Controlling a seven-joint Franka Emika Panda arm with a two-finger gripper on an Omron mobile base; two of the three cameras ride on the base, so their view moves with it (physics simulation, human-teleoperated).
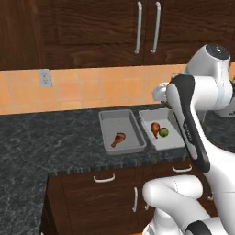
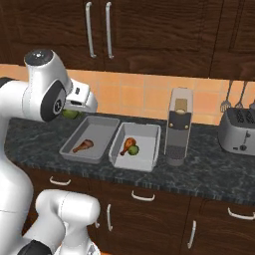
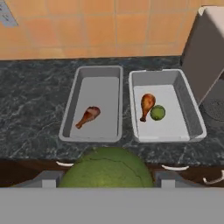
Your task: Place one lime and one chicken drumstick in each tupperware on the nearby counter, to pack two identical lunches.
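Lime, round and green [image 3: 107, 168], sits clamped between the two light grey fingertips of the gripper [image 3: 107, 177] at bottom centre of the hand view. Released here it could drop short of the marbled black counter [image 3: 30, 105] (front rim is ahead), missing the left shallow grey tupperware [image 3: 70, 114], upper left, holding one brown drumstick [image 3: 89, 116].

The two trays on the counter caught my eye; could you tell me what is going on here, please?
The robot arm is packing two matching lunches. Its tool is closed on a lime, held in the air in front of the counter. The right tupperware already holds a chicken drumstick and a second lime. The left tupperware has just a drumstick, so the carried lime probably goes there.
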